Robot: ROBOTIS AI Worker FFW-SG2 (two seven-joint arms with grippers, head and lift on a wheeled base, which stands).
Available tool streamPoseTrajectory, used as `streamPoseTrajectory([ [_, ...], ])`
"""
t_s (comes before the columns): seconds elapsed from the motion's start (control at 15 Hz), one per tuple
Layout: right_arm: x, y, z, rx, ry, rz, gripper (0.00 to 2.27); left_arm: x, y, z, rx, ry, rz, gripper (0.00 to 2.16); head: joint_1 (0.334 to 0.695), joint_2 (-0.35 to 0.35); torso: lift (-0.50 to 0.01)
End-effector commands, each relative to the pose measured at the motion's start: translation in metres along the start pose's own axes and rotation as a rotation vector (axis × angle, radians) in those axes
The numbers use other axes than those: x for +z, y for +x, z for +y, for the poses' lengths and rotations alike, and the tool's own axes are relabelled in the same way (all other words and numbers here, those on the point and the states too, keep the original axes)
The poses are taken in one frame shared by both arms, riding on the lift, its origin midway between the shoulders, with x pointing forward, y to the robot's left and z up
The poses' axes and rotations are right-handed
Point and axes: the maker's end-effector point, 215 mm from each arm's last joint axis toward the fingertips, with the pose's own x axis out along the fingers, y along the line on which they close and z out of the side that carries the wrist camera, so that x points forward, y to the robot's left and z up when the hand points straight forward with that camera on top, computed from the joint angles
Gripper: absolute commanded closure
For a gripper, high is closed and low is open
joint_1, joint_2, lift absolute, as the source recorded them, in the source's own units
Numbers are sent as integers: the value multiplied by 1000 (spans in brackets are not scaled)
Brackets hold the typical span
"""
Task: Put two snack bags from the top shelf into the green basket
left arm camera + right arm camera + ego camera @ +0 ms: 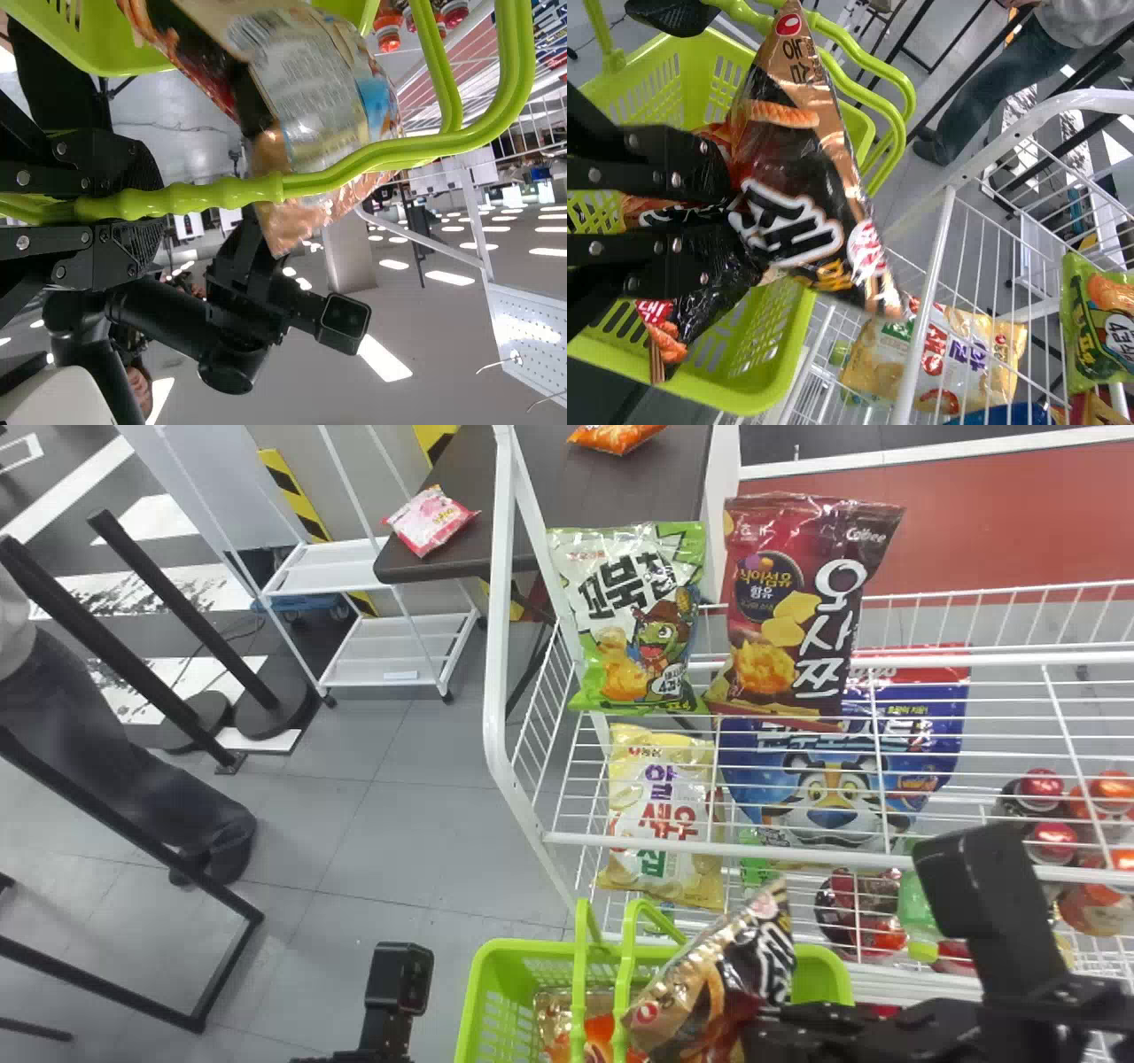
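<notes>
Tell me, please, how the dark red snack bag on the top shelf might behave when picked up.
The dark red snack bag is probably light for its size, as it looks puffed. Its glossy, creased film may flex and slip under a loose grip. Standing tall on a narrow base, it could tip if nudged.

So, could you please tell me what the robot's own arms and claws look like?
The left arm and right arm are black, the right with smooth, rounded segments and boxy parts. The left claw and right claw each have flat black fingers dotted with round silver screws; the left one's pads look finely textured.
</notes>
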Motion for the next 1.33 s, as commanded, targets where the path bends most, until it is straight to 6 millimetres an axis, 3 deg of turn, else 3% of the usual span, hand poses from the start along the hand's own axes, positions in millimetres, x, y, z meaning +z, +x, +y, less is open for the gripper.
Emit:
streamPoseTrajectory([
  [0.0,3,3,-2,-1,9,-18,16,0,0,0,0,2,1,2145,695,350,-1],
  [0.27,16,-1,-14,-3,44,-81,63,0,0,0,1,2,5,2145,695,350,-1],
  [0.33,8,-3,-15,5,61,-62,63,0,0,0,1,2,5,2145,695,350,-1],
  [0.47,-25,-2,-5,44,94,21,60,0,0,0,-1,2,4,2145,695,350,-1],
  [0.67,-51,23,13,121,145,67,63,1,0,0,-1,5,5,2145,695,350,-1],
  [0.93,-18,36,-3,105,136,-59,66,1,1,0,-4,4,7,2145,695,350,-1],
  [1.13,-29,73,-4,157,160,-41,66,0,2,-1,-9,6,9,2145,695,350,-1],
  [1.27,-28,85,-6,154,155,-58,66,0,2,-1,-10,7,11,2145,695,350,-1],
])
